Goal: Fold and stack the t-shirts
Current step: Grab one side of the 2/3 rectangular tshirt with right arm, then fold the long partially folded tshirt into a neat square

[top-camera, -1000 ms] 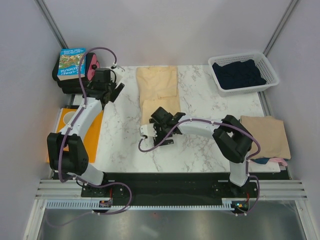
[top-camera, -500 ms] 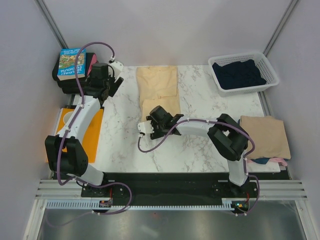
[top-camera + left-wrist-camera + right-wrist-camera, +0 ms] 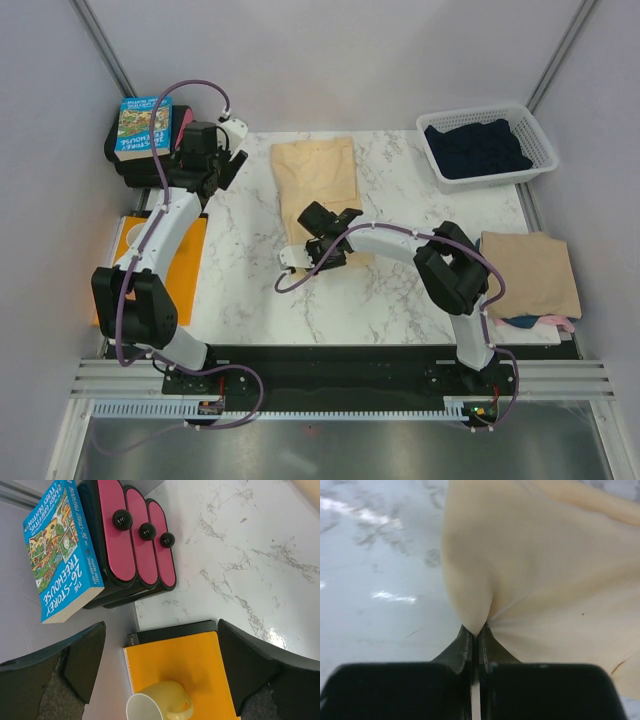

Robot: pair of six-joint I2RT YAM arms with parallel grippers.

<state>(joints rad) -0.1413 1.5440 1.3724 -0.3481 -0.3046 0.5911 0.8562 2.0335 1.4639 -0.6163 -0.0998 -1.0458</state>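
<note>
Cloth is bunching into a small peak between the right fingers [image 3: 465, 645], which are pressing together on the edge of the pale yellow t-shirt [image 3: 545, 570]. The rest of that shirt is lying flat ahead of these fingers and spreading off to their right, while bare marble tabletop [image 3: 380, 580] is showing to their left. From the overhead view the shirt is stretching away from the fingers toward the far side of the tabletop.

The left fingers [image 3: 75, 665] are standing wide apart and holding nothing. They are hanging above the left edge of the tabletop, and between them a flat orange sheet [image 3: 190, 660] is lying below with a yellow mug [image 3: 157, 707] sitting on it. Beyond these fingers a black drawer unit [image 3: 132, 540] with three pink fronts is standing, and a blue book [image 3: 57, 550] is resting on top of it.

Well off to the right of the right fingers, a dark navy t-shirt [image 3: 475, 148] is lying in a white basket [image 3: 540, 135] at the far corner. Nearer, a folded tan t-shirt [image 3: 530, 270] is sitting at the right edge, with a pink t-shirt [image 3: 555, 322] peeking out from under it.
</note>
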